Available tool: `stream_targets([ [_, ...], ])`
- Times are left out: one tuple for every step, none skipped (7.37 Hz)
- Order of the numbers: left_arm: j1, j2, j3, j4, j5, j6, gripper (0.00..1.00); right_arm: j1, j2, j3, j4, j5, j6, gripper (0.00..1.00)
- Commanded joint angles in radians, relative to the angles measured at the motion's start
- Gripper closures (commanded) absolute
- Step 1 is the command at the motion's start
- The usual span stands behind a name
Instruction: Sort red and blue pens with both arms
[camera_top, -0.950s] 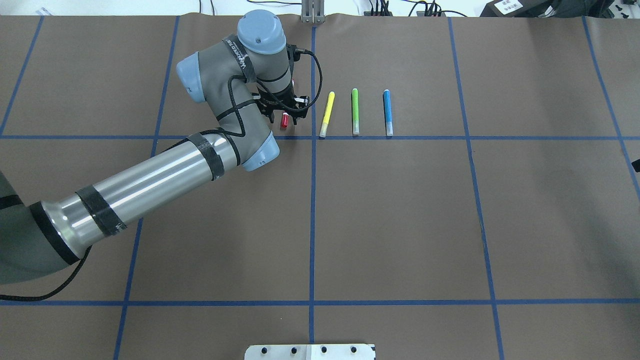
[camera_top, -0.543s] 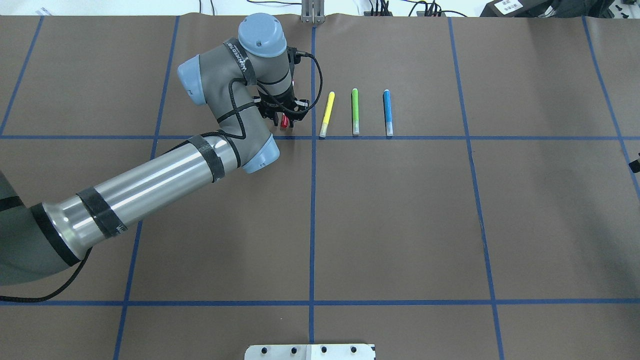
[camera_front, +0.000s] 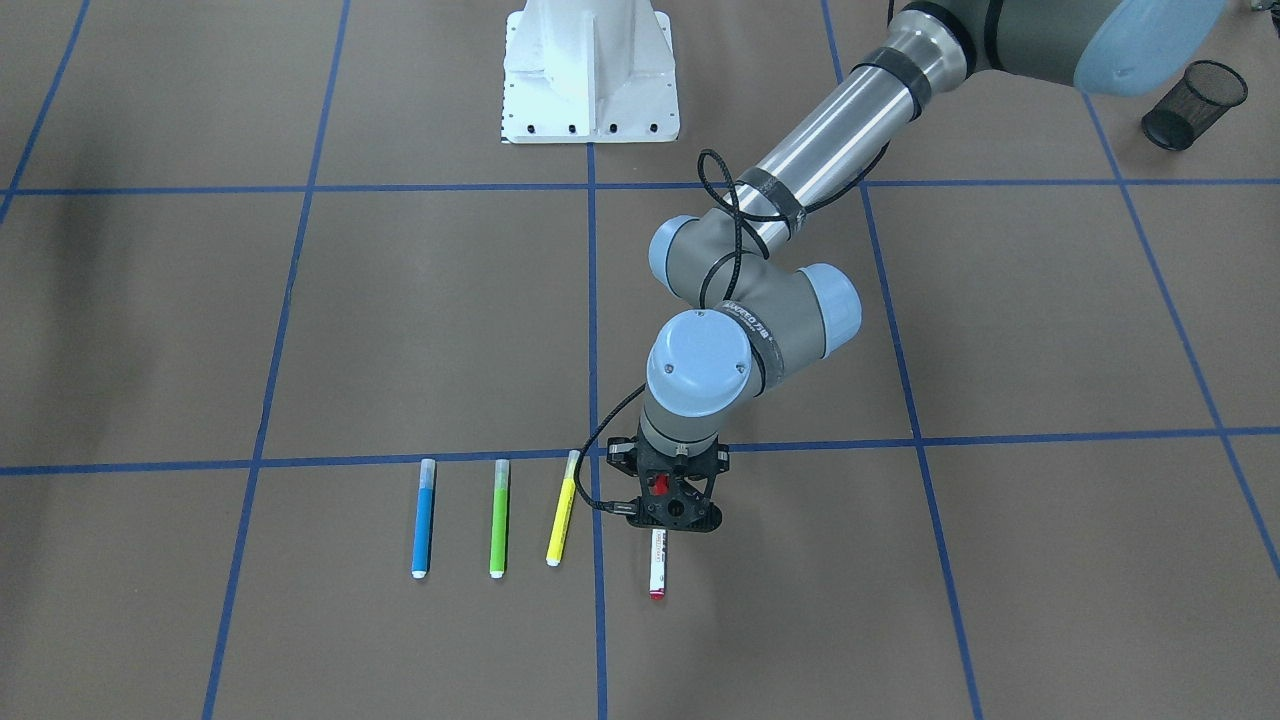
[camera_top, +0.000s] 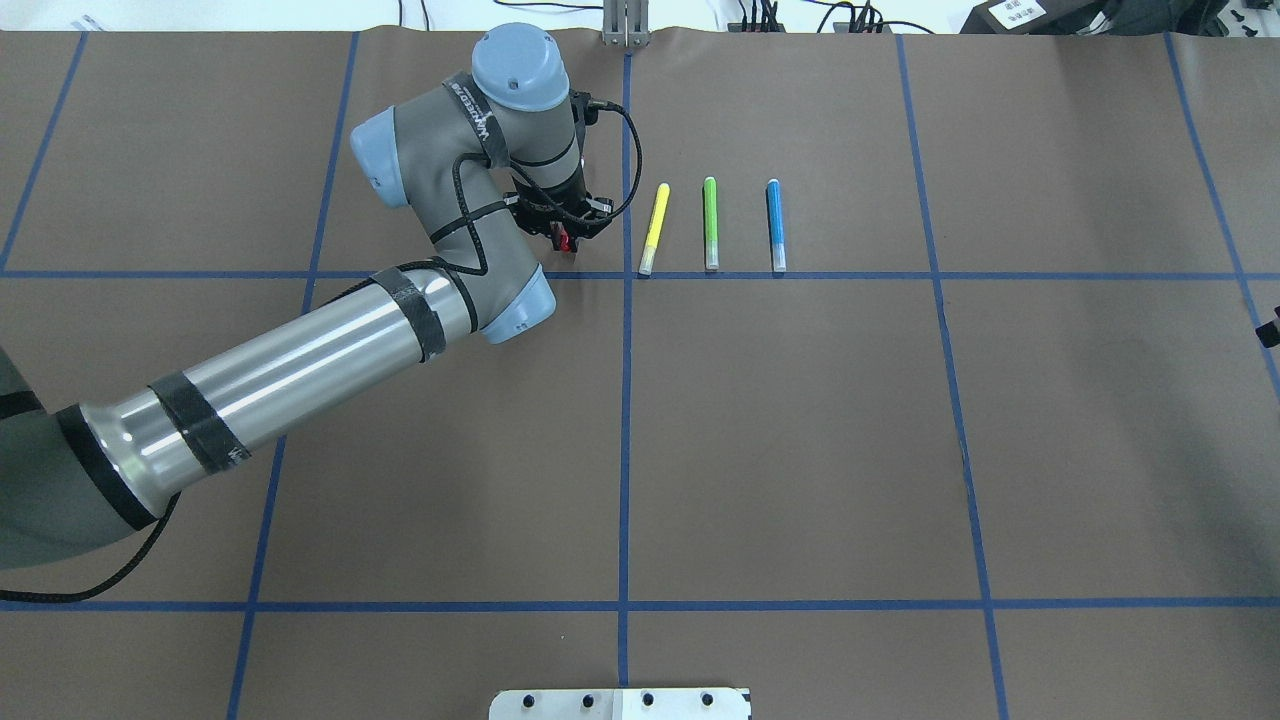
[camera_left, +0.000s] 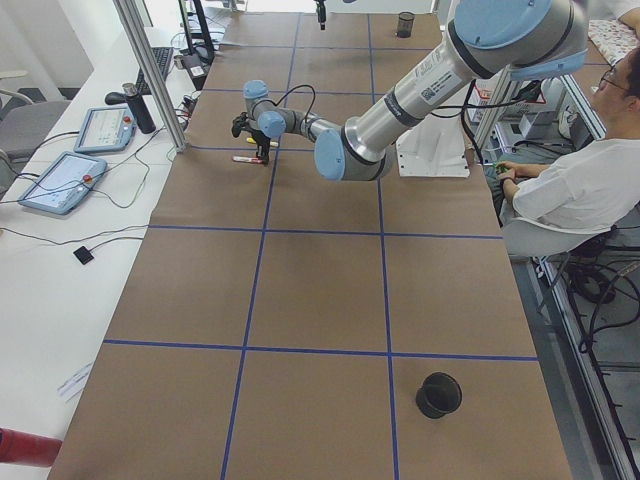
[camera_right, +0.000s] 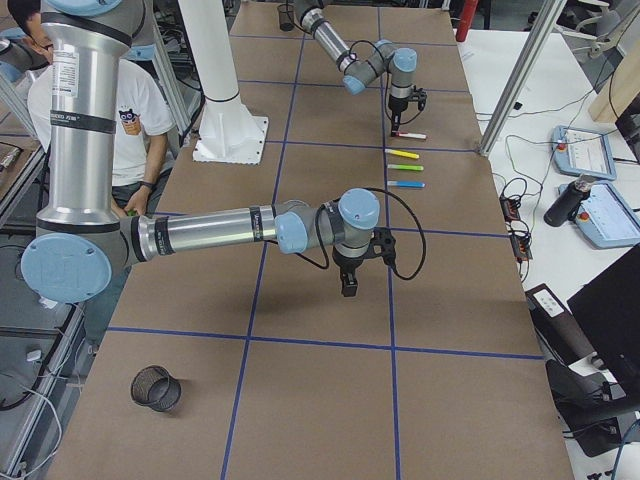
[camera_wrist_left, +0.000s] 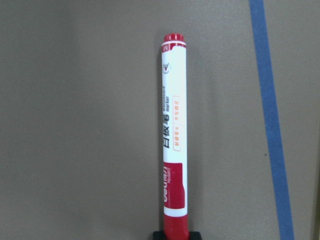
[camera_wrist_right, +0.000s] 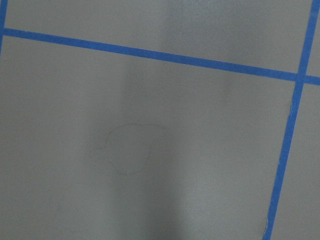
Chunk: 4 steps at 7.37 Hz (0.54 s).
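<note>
- The left claw (camera_top: 568, 228) sits low, right over the cap end of the red marker (camera_wrist_left: 174, 135), and is pinching it.
- In the left wrist view the marker runs straight from 6 o'clock to 12 o'clock. The big red cap is at 6 and the small red end is at 12. It lies flat on the brown desk (camera_top: 800, 450).
- I think the next move is to lift the marker. The claw has closed from 3 and 9 o'clock, across the long way.
- The marker is a smooth, round, hard stick, white with printing on it. It may roll if it is bumped.
- In the overhead view, a yellow highlighter (camera_top: 654, 228), a green highlighter (camera_top: 710, 222) and then the blue highlighter (camera_top: 774, 225) lie at 3 o'clock from the claw. All are thin and point about 12 to 6.
- The left arm (camera_top: 300, 370) is much nearer the red marker. The right claw (camera_right: 349, 285) hangs well apart from the pens. I cannot tell if it is spread.
</note>
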Motion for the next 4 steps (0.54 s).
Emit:
stream_targets([
  [-0.045,0.141,-0.162,0.023,-0.078,0.002,1.0,-0.002,0.003,-0.011,0.001,0.0,0.0,0.0],
  [-0.076,0.212,-0.24,0.047,-0.14,0.0,1.0,0.0,0.003,-0.01,0.003,0.0,0.0,0.0],
  [-0.096,0.246,-0.271,0.058,-0.142,-0.004,1.0,0.0,0.003,-0.01,0.01,0.0,0.0,0.0],
  [-0.142,0.316,-0.31,0.051,-0.145,0.002,1.0,-0.002,0.003,-0.01,0.022,-0.001,0.0,0.0],
])
